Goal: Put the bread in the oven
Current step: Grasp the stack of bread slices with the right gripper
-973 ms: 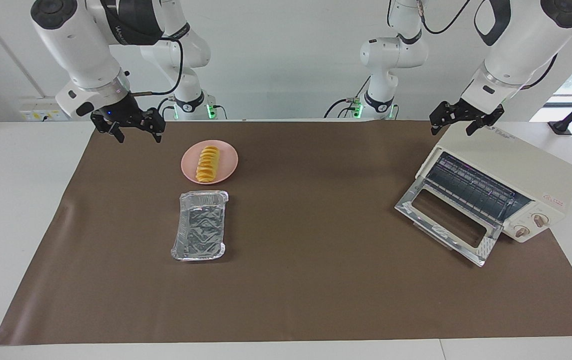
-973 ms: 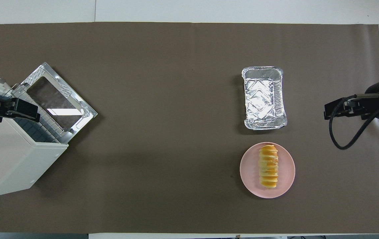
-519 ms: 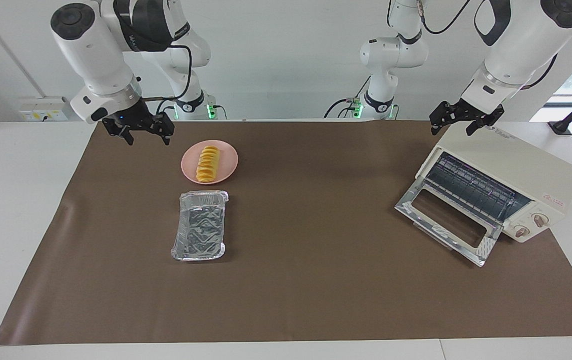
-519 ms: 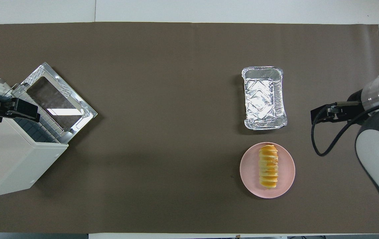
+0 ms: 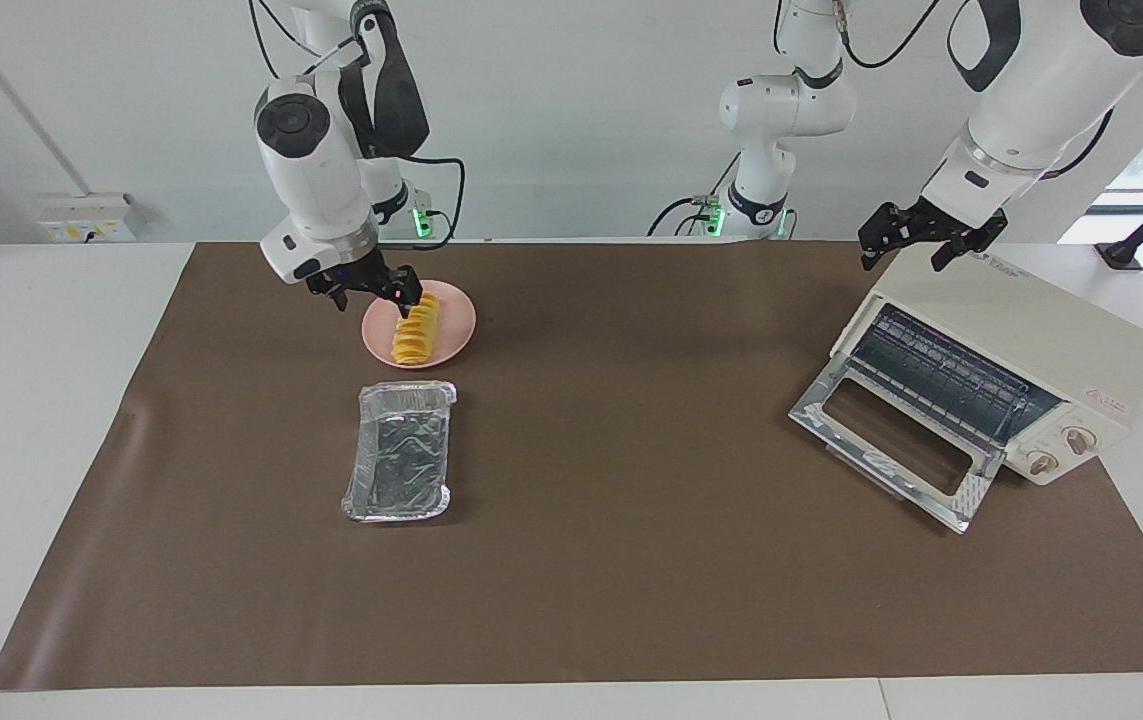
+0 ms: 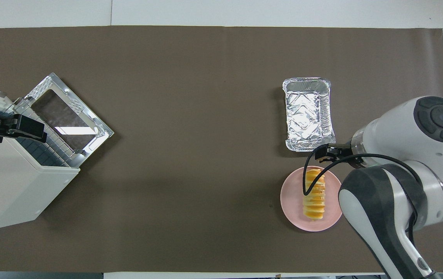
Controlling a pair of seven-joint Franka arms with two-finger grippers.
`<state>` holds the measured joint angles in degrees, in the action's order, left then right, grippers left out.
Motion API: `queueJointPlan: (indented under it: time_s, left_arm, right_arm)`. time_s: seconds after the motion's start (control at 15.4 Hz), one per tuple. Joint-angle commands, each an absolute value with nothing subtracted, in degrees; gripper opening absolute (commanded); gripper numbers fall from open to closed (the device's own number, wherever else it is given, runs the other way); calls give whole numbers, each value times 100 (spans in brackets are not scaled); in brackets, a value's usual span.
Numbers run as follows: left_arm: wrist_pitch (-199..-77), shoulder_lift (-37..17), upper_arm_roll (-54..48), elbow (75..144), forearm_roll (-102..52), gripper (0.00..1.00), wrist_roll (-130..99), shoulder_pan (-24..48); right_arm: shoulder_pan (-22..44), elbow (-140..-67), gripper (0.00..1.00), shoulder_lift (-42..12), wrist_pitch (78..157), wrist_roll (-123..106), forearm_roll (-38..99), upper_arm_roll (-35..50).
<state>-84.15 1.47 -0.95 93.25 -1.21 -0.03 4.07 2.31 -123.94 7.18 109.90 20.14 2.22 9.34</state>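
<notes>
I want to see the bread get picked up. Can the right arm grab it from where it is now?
Probably yes: the right gripper hangs open beside the bread on its pink plate, with nothing between them.

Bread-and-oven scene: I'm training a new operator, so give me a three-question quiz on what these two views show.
1. True or false: the bread lies in the foil tray.
2. The right gripper is over: A) the pink plate's rim beside the bread; B) the foil tray; C) the oven.
3. How does the oven's door stand, and where does the left gripper wait?

Key:
1. False; it lies on the pink plate, and the tray is empty.
2. A, jaws open, nothing held.
3. Dropped open; over the oven's top, jaws open.
</notes>
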Motion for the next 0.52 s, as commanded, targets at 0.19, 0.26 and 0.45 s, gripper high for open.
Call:
queueJointPlan:
  time_s: [0.19,0.26,0.45]
  left_arm:
    - [-8482,255,-97,9413,-18,100,53,387]
    - [-8481,255,-97,9413,-18,100,61,387]
    - [-8490,255,-97,9413,-18,100,62,387]
  right_arm:
    - [570,-13946,100,1169,12399,2127,492,940]
    - [571,-14201,100,1204,12671,2127,553,940]
    - [580,-14896,100,1266,13481,2074,817,940]
